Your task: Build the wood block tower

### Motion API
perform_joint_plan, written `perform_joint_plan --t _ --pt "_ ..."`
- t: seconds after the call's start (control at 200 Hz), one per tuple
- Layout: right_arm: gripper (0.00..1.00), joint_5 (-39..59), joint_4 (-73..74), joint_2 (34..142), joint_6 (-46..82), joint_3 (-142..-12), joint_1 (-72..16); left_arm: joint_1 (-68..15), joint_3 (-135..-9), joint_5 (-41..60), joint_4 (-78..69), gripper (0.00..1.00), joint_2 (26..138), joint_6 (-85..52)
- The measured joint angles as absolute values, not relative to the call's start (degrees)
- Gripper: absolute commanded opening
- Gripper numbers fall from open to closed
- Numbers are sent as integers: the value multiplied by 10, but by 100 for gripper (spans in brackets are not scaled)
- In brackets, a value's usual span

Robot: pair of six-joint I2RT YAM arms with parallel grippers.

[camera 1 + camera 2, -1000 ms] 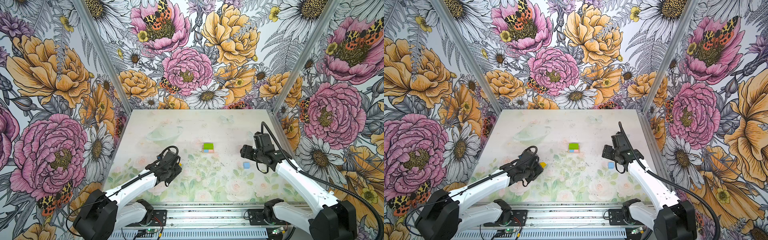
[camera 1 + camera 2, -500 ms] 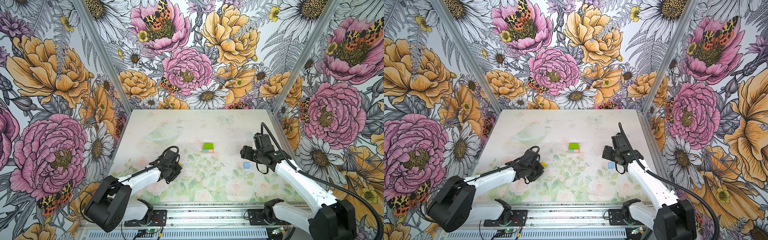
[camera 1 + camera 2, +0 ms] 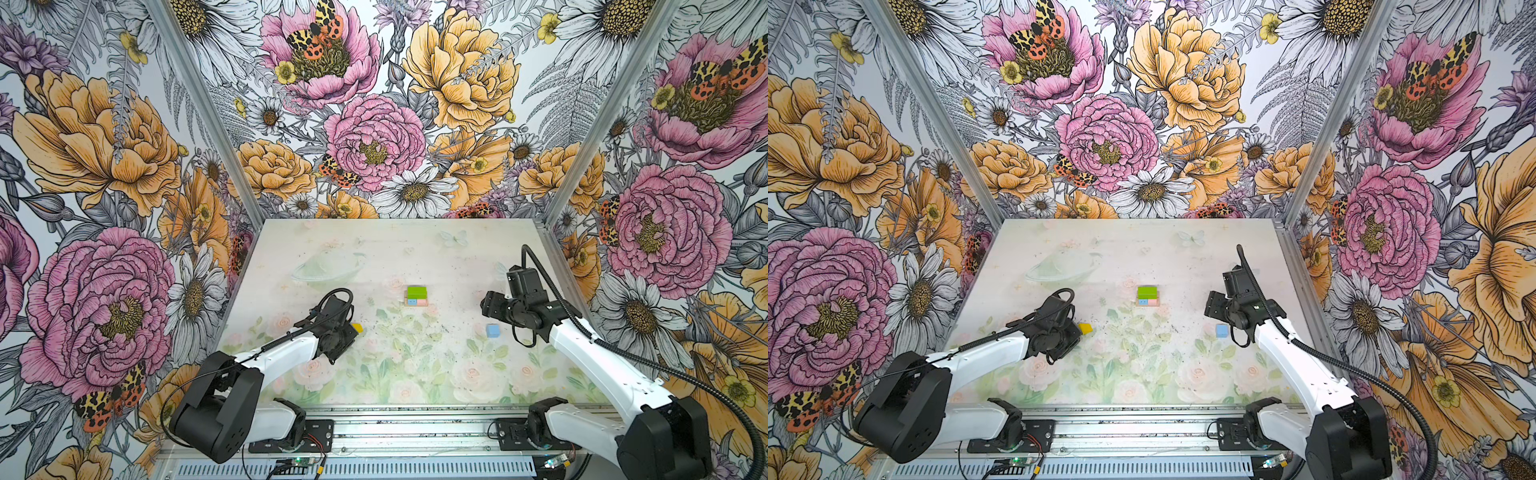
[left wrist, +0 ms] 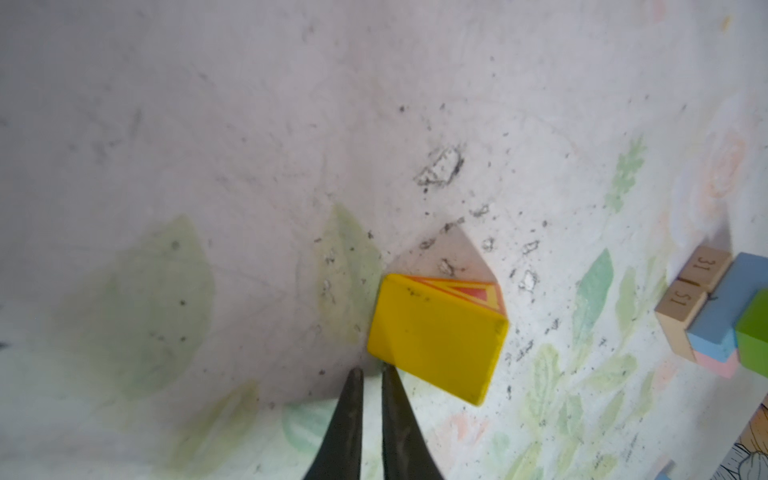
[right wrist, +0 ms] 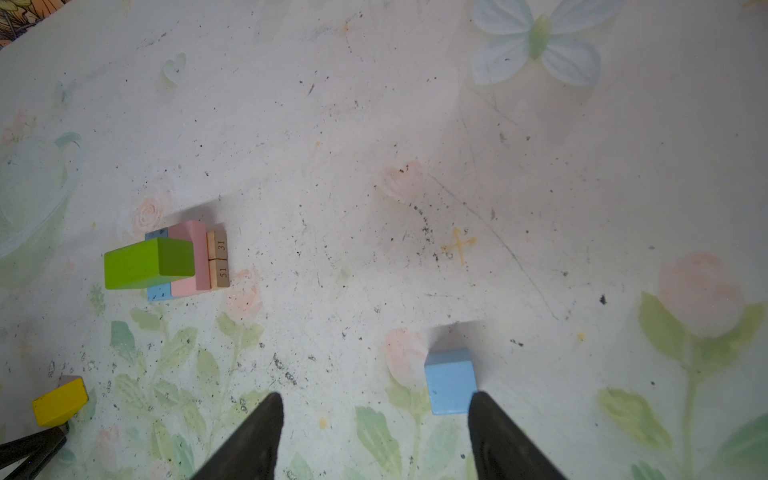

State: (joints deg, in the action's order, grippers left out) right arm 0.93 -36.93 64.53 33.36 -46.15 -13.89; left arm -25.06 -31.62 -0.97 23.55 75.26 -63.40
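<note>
Hovering low over the pale floral-print tabletop [image 3: 415,374], the left gripper [image 4: 371,372] shows its two dark fingers pinched almost together, only a sliver of gap and nothing btwn them, tips right at one corner of the yellow roof-shaped wooden piece [image 4: 436,336]; whether a tip touches it can't be told. That piece lies on the tabletop, an orange-red triangle pattern visible on one end face. In both top views it sits approx. 8 o'clock from the half-built tower [image 3: 416,297], which stands near table ctr, a bit toward 12 o'clock. The tower as it stands: two tan wooden planks [image 5: 218,259] side by side as base, ends stamped 31 and 51; a light blue brick [image 5: 160,291] and a pink brick [image 5: 193,257] side by side on them; a green brick [image 5: 147,262] laid on top. At approx. 4 o'clock from the tower, well apart, the light blue wooden cube [image 3: 492,331] rests on the tabletop. The right gripper [image 5: 374,401] is spread wide w/ nothing grasped; the cube lies just inside one finger, close against its tip, the other finger well clear of it. Both white arms reach in from the 6 o'clock edge.
</note>
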Motion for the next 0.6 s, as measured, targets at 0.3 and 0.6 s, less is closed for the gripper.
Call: perform_joint_plan --t 0.3,0.6 --pt "72 9 -368 645 335 -450 -138 -227 -353 -27 242 13 786 -599" --pt "72 9 -368 645 336 -450 -134 -222 -368 -28 236 13 814 -585"
